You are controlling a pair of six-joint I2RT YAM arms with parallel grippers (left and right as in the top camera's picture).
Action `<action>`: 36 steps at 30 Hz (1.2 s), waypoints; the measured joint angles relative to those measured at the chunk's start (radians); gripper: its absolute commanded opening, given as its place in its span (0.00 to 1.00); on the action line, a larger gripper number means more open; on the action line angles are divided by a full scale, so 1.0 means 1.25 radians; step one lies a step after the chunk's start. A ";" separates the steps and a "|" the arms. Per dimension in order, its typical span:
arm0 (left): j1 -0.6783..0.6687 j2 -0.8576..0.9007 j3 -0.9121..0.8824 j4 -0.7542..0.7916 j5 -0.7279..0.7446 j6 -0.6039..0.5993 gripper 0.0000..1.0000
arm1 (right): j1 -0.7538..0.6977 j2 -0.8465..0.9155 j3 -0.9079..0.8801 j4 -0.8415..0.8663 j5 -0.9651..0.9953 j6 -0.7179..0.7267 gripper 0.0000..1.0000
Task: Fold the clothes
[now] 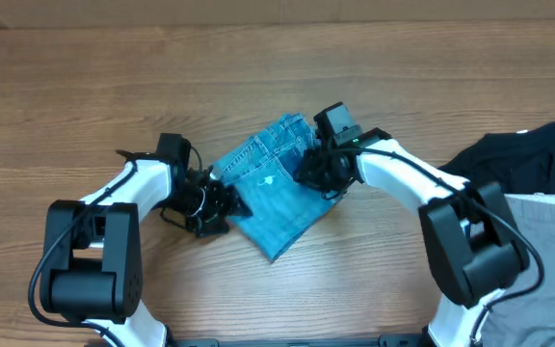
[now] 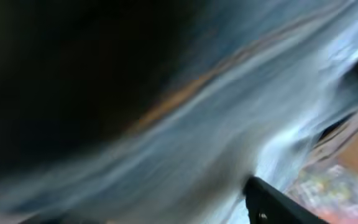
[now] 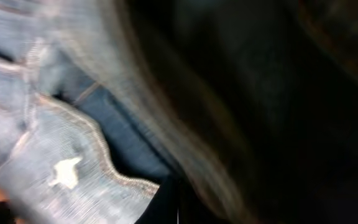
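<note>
Here we list the scene, jaws first.

1. Left gripper (image 1: 222, 200): it sits at the left edge of the jeans (image 1: 273, 202). Its wrist view is a smear of pale blue cloth with one dark finger (image 2: 272, 202) at the bottom. Its jaws stand about two-thirds open.
2. Right gripper (image 1: 318, 173): jaws closed, pressed at the right edge of the jeans. Its wrist view is filled with blurred denim, a stitched seam and a small white distress mark (image 3: 66, 173). We cannot tell whether any cloth is pinched between the jaws.
3. Jeans: light-blue denim, lying as a compact folded bundle in the middle of the table (image 1: 85, 87), between the two grippers. The bundle lies at a slant, with its near corner toward the front edge.
4. Black garment (image 1: 518, 159): heaped at the right side, well apart from the jeans.
5. Grey garment (image 1: 547, 217): just near of the black one, at the right edge.
6. Table: wood-grain surface.
</note>
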 measured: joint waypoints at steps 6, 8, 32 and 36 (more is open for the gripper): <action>-0.069 -0.032 -0.058 0.276 0.032 -0.292 0.66 | -0.005 0.007 0.000 0.003 -0.014 0.025 0.04; -0.113 -0.034 -0.066 0.334 -0.003 -0.364 0.31 | -0.009 0.007 0.000 -0.001 -0.013 0.025 0.04; 0.406 -0.172 0.070 0.466 -0.099 -0.361 0.04 | -0.084 -0.382 0.060 -0.308 0.090 -0.081 0.04; 0.487 -0.101 0.070 0.454 -0.157 -0.321 0.06 | -0.084 -0.381 0.060 -0.307 0.091 -0.081 0.04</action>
